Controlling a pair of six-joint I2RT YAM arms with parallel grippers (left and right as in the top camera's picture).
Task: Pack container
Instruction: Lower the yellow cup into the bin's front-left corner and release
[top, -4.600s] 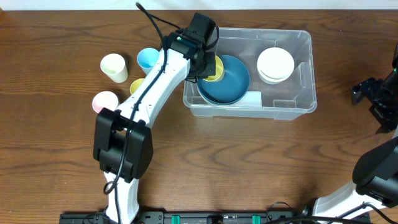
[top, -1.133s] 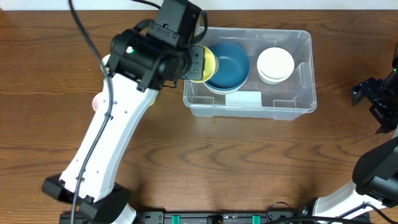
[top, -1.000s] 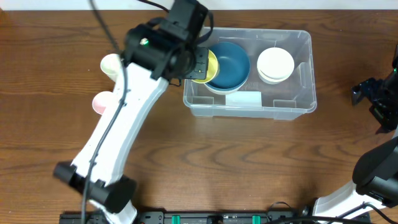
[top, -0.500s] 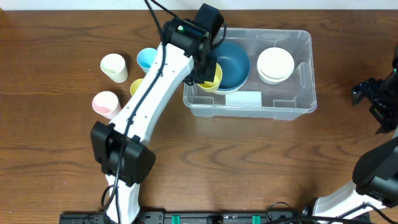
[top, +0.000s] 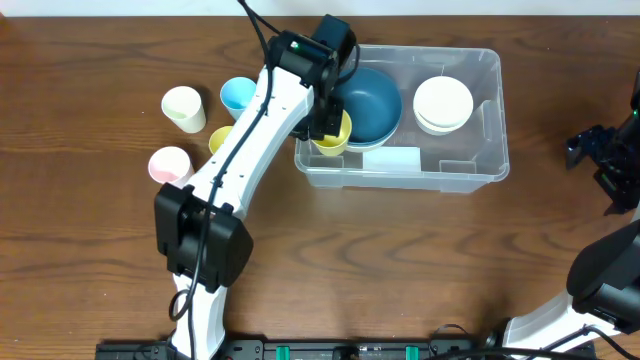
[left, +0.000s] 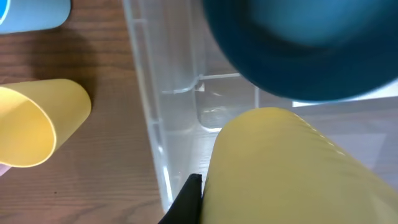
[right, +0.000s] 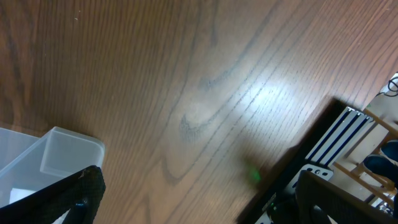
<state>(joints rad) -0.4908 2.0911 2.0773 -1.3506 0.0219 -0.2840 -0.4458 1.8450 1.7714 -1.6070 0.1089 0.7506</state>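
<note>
Over the left end of the container (top: 497, 110), L gripper (top: 328, 120) is pinching a yellow cup (top: 333, 137), cup body filling the L wrist view w/ one dark finger (left: 188, 198) showing at its edge; cup sits inside the rim at the front-left corner, just beside the blue bowl (top: 372, 100), which lies to its right and back; whether the cup base touches the floor yet can't be told. Container stands mid-table toward the far side, long axis running left-right, clear walls; white bowls (top: 443, 103) stacked at its right end, apart from the blue bowl. My read: what matters next is the gap between the left wall (left: 148, 124) and the bowl, straight below the cup, so letting go needs little more than a short drop. L arm is the near one, already inside; R gripper (right: 199, 182) is parked well off the right end, fingers spread wide, nothing between them. Outside, left of the container: 2nd yellow cup (left: 34, 127) standing upright, blue cup (top: 237, 95), cream cup (top: 184, 107), pink cup (top: 169, 163), all on the table (top: 420, 270). Pale label (top: 392, 159) on the front wall; no writing legible, no brand seen.
</note>
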